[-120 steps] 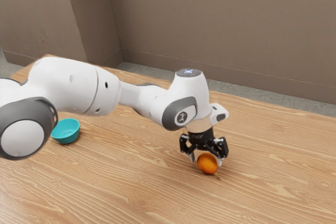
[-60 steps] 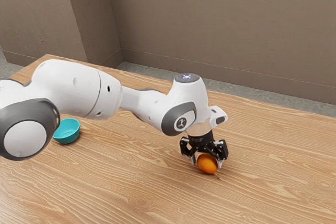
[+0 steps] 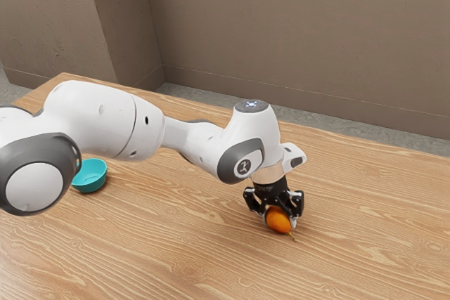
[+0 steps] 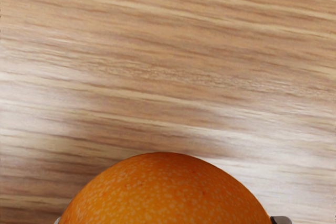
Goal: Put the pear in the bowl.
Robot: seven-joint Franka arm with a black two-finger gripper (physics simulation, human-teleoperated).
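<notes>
My gripper (image 3: 279,220) is low over the table in the exterior view, shut on the orange pear (image 3: 278,221), with one finger on either side of it. The pear's thin stem points down toward the exterior view's lower right. In the wrist view, the speckled pear (image 4: 167,195) bulges up from the lower edge, and tips of my gripper (image 4: 170,221) touch both its flanks. A teal bowl (image 3: 90,176) stands upright at the exterior view's left, well apart from the pear, its left side partly hidden by the arm.
The wooden table (image 3: 169,237) extends around the pear and bowl. The arm's large white links pass above the table, close to the bowl in the exterior view. A brown wall (image 3: 302,47) rises behind the table's far edge.
The fingers have drawn inward onto the pear's sides, and the hand has come down slightly. The pear has shifted a touch toward the exterior view's right; the bowl has stayed put.
</notes>
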